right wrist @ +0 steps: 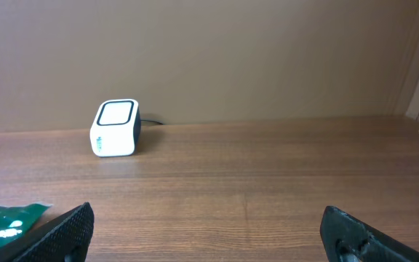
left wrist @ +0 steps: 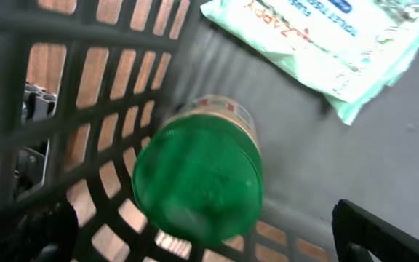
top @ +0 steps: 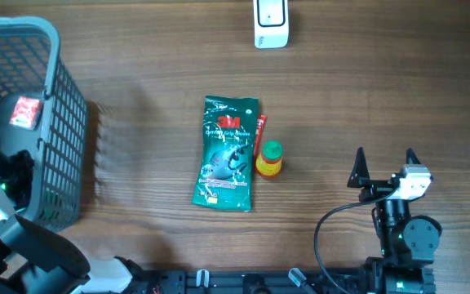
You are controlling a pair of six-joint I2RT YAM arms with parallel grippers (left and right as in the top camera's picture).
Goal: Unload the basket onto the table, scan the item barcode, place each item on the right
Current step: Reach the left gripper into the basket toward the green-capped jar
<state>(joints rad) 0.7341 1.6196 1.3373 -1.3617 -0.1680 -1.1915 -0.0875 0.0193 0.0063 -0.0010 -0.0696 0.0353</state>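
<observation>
jar with the green lid (left wrist: 198,182) sits inside the basket (top: 55,122), beside a pack of wipes (left wrist: 318,44) and well apart from the scanner (top: 271,20). the risk, i think, is a slip: the jar is round and smooth, so it can roll out of a grip. a finger can also catch the basket grid, which is very near. the left gripper (left wrist: 202,244) reaches down into the basket with fingers wide, holding nothing. the right gripper (top: 384,167) hovers above the right side of the table, pointed toward the scanner, fingers also wide and empty.
</observation>
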